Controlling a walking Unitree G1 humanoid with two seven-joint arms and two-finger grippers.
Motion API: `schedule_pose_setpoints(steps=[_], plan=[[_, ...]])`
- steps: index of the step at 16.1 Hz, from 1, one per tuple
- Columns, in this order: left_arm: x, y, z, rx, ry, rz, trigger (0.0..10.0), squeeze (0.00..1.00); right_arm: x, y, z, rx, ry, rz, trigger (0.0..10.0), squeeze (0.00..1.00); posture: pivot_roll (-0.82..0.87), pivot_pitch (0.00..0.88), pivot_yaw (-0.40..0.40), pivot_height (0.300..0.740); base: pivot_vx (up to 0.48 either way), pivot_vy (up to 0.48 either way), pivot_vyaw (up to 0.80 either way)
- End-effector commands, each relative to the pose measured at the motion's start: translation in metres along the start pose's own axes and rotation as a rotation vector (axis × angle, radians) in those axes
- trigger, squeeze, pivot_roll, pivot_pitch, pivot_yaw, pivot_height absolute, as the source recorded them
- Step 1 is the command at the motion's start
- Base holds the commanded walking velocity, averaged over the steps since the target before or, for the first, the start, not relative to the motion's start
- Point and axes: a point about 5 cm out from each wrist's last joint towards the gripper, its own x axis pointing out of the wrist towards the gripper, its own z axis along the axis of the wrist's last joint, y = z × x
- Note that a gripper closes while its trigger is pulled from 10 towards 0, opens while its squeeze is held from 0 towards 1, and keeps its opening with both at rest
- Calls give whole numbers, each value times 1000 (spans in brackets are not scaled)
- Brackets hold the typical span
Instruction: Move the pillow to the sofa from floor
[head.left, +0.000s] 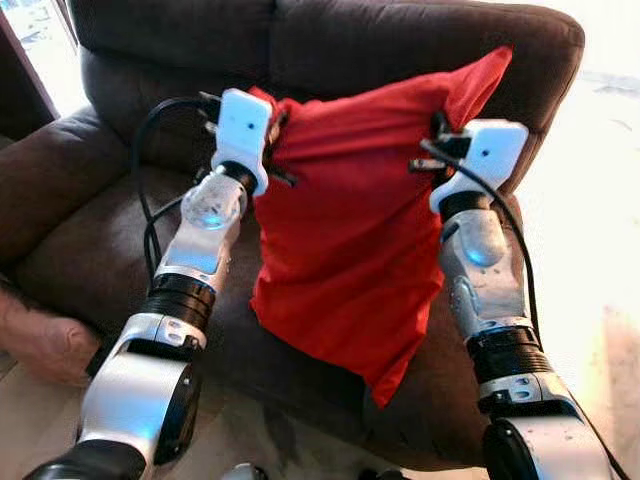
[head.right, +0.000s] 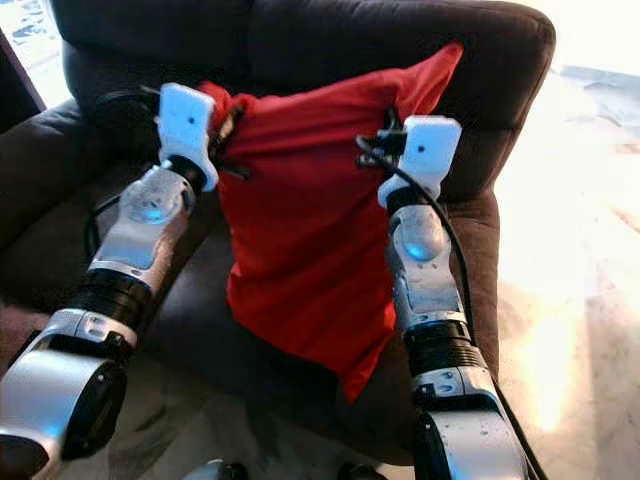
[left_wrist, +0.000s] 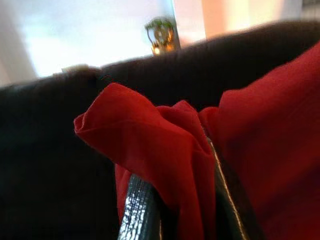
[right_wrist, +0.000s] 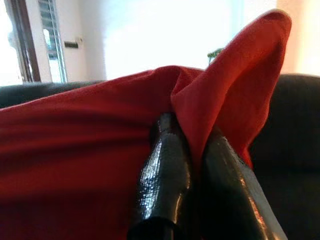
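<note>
Count: we see one red pillow (head.left: 350, 240), one dark sofa (head.left: 90, 200), two tools.
Left tool (left_wrist: 186, 200): we have its fingers pinching a fold at the pillow's upper left corner.
Right tool (right_wrist: 192, 165): pinching the fabric near the upper right corner.
Pillow: hangs between both tools, above the sofa seat, before the backrest.
Person: a hand (head.left: 40, 340) rests beside the left arm.

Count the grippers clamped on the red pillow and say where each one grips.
2. The left gripper pinches the pillow's upper left corner; the right gripper pinches its upper right edge, below the peaked corner. The pillow hangs over the sofa seat.
</note>
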Motion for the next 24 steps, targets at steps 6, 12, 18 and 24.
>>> schedule_pose_setpoints(steps=[6, 12, 18, 24], plan=[[-3, 4, -34, 23, 161, -5, 10000, 0, 10, -20, -10, -17, 67, -130, 10000, 0, 33, 100, -20, 740, 0, 0, 0], [-2, 3, -37, 23, 167, -2, 10000, 1000, 7, -19, -16, -19, 77, -128, 10000, 0, 28, 102, -20, 740, 0, 0, 0], [1, 1, -33, 34, 140, -12, 10000, 1000, 8, -20, -15, -17, 66, -136, 10000, 0, 27, 92, -17, 740, 0, 0, 0], [3, 0, -29, 38, 116, -19, 10000, 1000, 9, -16, -13, -8, 52, -113, 10000, 1000, 30, 83, -18, 740, 0, 0, 0]])
